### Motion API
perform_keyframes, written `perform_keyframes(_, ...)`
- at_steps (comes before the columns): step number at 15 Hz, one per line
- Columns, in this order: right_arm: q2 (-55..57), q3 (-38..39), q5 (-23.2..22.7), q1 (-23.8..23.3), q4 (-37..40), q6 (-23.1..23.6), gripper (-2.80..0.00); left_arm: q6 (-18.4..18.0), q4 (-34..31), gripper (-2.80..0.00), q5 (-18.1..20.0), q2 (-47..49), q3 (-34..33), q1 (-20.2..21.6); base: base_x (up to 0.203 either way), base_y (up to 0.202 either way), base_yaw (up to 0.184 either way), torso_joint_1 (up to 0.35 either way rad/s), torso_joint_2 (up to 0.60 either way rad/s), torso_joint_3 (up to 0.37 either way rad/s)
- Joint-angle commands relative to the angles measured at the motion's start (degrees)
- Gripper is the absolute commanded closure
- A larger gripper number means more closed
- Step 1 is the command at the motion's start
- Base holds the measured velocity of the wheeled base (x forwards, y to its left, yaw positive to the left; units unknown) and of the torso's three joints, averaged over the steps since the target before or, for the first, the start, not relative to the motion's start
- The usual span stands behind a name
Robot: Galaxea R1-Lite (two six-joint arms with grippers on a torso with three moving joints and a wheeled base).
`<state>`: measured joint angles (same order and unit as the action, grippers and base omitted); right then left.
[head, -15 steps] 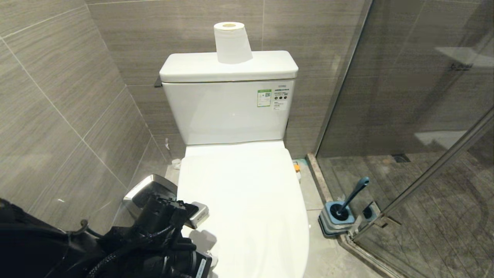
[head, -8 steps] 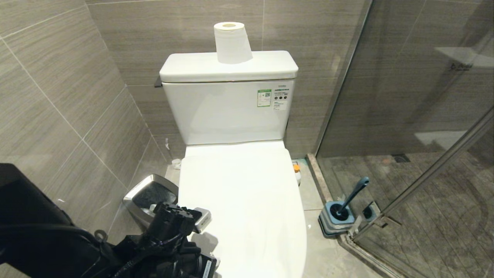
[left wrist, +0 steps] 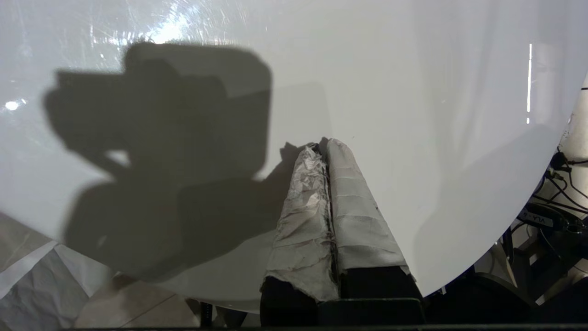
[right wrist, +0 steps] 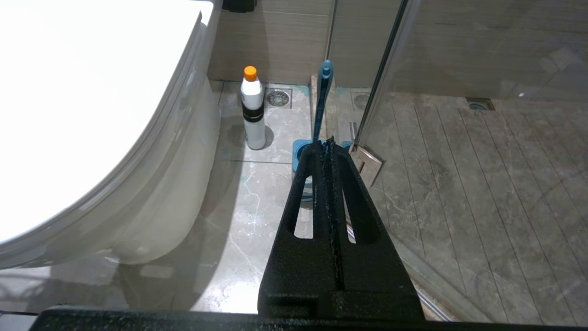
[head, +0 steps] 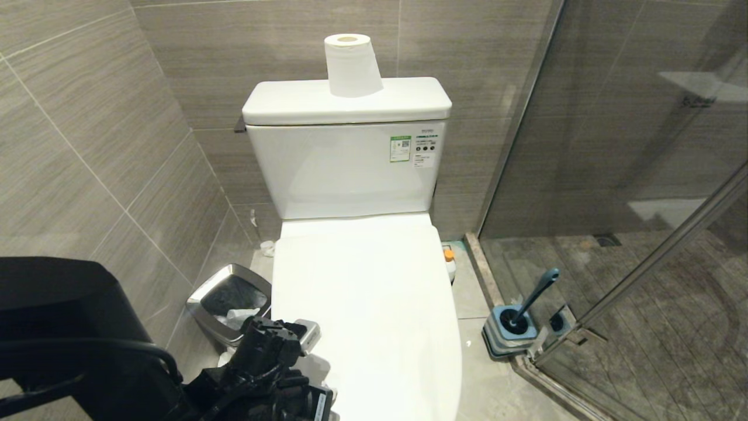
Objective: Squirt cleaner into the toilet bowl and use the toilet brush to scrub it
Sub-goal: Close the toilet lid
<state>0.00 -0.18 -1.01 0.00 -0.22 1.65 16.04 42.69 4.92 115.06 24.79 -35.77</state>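
Standing shut, glossy white toilet lid (head: 362, 304) covers the bowl | steel bin (head: 231, 304) beside it | left gripper (left wrist: 324, 147), cloth-wrapped, pressed closed, empty | right gripper (right wrist: 328, 147) closed, empty.

Toilet bowl (head: 362, 316): glossy white ceramic with smooth plastic lid. Waste bin (head: 205, 309): polished steel rim. Toilet brush (head: 534, 295): smooth teal plastic. Left gripper (left wrist: 327, 151) fingers (left wrist: 353, 202): wrinkled cloth wrapping.

Grey tiled floor (right wrist: 257, 193), toilet bowl (head: 368, 304), cleaner (right wrist: 253, 115), brush holder (head: 514, 333), waste bin (head: 231, 304) standing on it
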Motion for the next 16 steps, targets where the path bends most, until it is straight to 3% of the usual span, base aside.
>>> perform_keyframes(1,0.09,0.01,-0.04,0.00,-0.04,0.02,0.00,0.40,0.01,0.00,-0.09,1.13,-0.18,0.20,0.000,0.000,0.000,0.000,0.00,0.000)
perform_keyframes(5,0.09,0.01,-0.04,0.00,-0.04,0.02,0.00,1.66,-0.42,0.00,-0.29,-5.47,0.23,0.78,0.000,0.000,0.000,0.000,0.00,0.000)
perform_keyframes(7,0.09,0.01,-0.04,0.00,-0.04,0.02,0.00,2.07,-4.68,0.00,-0.31,-13.56,1.39,1.36,0.000,0.000,0.000,0.000,0.00,0.000)
perform_keyframes(13,0.09,0.01,-0.04,0.00,-0.04,0.02,0.00,2.23,-33.93,0.00,-0.30,-34.75,19.13,6.74,0.000,0.000,0.000,0.000,0.00,0.000)
perform_keyframes(16,0.09,0.01,-0.04,0.00,-0.04,0.02,0.00,-1.47,-42.77,0.00,-0.29,-39.78,29.26,14.48,0.000,0.000,0.000,0.000,0.00,0.000)
